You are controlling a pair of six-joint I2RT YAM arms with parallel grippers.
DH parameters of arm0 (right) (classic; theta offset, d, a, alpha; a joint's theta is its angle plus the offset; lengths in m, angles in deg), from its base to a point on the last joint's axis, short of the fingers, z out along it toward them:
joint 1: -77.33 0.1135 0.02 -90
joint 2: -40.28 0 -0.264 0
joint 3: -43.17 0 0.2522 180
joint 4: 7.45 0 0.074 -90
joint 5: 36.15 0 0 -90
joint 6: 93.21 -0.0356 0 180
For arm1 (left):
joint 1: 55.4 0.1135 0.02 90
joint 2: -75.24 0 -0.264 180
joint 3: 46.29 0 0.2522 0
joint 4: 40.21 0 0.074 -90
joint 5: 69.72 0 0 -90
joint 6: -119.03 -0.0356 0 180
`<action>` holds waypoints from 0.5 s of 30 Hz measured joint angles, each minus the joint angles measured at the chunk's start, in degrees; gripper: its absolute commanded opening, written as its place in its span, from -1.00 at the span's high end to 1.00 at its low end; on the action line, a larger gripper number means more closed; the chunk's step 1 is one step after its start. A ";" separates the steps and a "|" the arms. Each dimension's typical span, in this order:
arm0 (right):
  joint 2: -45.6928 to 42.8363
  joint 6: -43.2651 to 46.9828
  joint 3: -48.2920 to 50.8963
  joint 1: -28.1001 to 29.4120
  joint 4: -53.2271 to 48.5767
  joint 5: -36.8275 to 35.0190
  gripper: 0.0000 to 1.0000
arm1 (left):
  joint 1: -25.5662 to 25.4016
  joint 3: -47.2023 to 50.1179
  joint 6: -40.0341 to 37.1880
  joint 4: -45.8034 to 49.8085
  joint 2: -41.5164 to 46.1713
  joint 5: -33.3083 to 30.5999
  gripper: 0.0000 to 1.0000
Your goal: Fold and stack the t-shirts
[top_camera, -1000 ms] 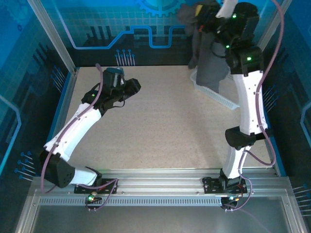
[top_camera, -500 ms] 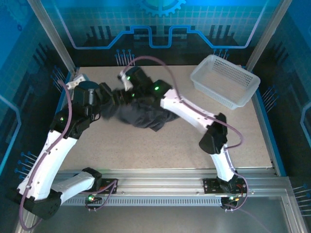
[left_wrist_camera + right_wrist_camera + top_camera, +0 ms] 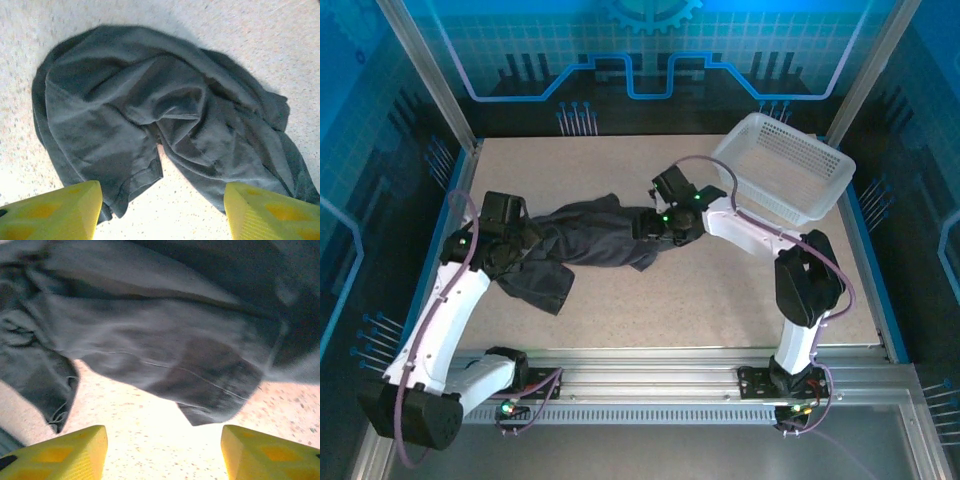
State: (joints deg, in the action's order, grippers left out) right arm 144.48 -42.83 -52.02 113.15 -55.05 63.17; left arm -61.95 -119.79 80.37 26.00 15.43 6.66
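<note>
A dark charcoal t-shirt (image 3: 590, 240) lies crumpled on the speckled table, stretched from left of centre toward the middle. My left gripper (image 3: 523, 246) hovers at its left end. In the left wrist view its yellow fingers (image 3: 55, 212) stand wide apart, the left gripper (image 3: 160, 207) open over bare table, with the t-shirt (image 3: 150, 100) bunched just beyond and a sleeve hem reaching between them. My right gripper (image 3: 648, 227) sits at the shirt's right end. In the right wrist view the right gripper (image 3: 162, 447) is open over bare table, and the t-shirt (image 3: 150, 335) lies on the table just ahead.
A white lattice basket (image 3: 782, 207) stands tilted at the back right, close behind the right forearm. Metal frame posts and blue walls fence the table (image 3: 700, 300) on three sides. Bare tabletop lies in front of the shirt.
A second ago the right gripper held the shirt high over the basket. Then both grippers met at left centre with it bunched. Now it lies stretched out and both grippers are open and apart.
</note>
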 measured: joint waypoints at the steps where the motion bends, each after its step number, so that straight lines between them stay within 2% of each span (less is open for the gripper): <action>1: 0.70 -0.87 0.52 0.04 -0.04 0.02 -0.24 | 0.66 0.57 0.35 -0.02 -0.28 1.07 -0.34; 9: 8.81 -5.99 0.35 1.22 1.29 -0.02 -0.02 | 2.97 3.43 2.75 -0.26 -1.36 6.97 -0.33; 12: 10.64 -6.12 -1.11 0.96 0.50 -0.59 -0.04 | 2.97 3.61 2.78 -0.46 -1.36 7.96 -0.32; 15: 10.51 -6.12 -1.14 0.50 0.33 -1.60 -0.17 | 3.02 3.65 2.78 -0.46 -1.36 8.55 -0.31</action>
State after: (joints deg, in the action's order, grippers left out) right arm 155.00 -48.95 -53.16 113.65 -54.72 61.58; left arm -58.93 -116.14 83.14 25.54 14.07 15.20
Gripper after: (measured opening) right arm 0.550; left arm 0.659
